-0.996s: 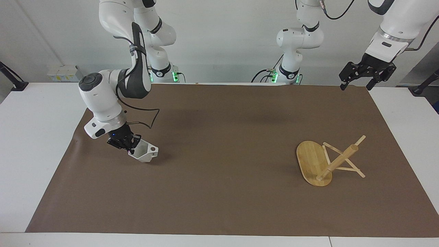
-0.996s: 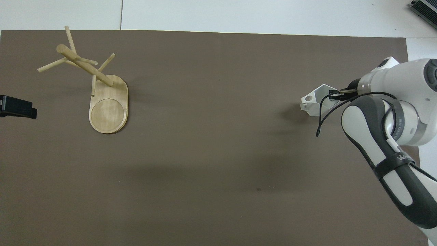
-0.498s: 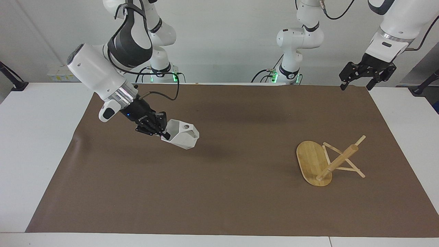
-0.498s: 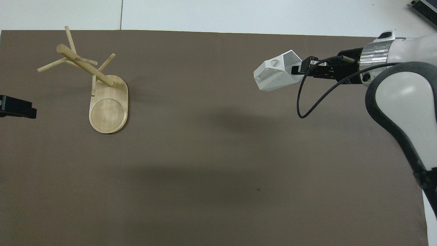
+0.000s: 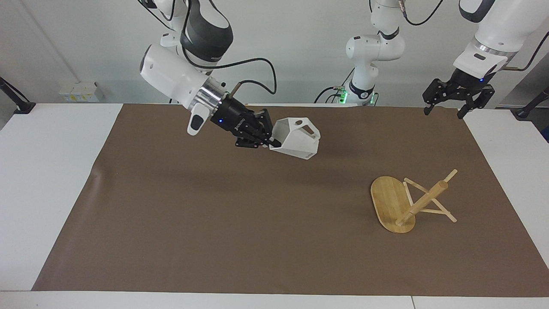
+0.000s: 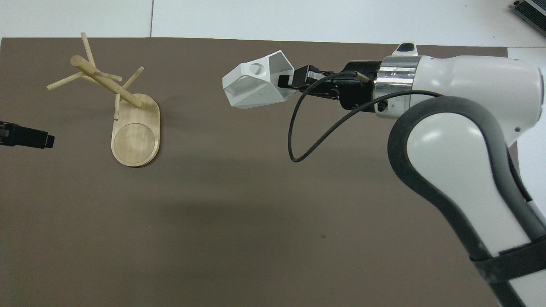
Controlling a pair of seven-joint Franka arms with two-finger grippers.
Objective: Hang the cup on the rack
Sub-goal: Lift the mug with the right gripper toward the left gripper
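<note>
My right gripper point(image 5: 268, 143) is shut on the rim of the white faceted cup point(image 5: 296, 139) and holds it tilted in the air over the middle of the brown mat. In the overhead view the cup point(image 6: 256, 85) shows a pierced facet turned up, at the tip of the right gripper point(image 6: 283, 81). The bamboo rack point(image 5: 422, 201) stands on its oval base point(image 5: 388, 199) toward the left arm's end of the table, with nothing on its pegs; it also shows in the overhead view point(image 6: 104, 81). My left gripper point(image 5: 444, 109) waits open and empty, raised over the mat's corner.
A brown mat point(image 5: 257, 223) covers most of the white table point(image 5: 43, 171). The left gripper's tip point(image 6: 25, 136) shows at the overhead view's edge beside the rack's base point(image 6: 136, 136). A black cable point(image 6: 298, 136) loops from the right wrist.
The right arm has lifted the cup off the mat and carried it up and toward the rack's end of the table. The left gripper has barely shifted.
</note>
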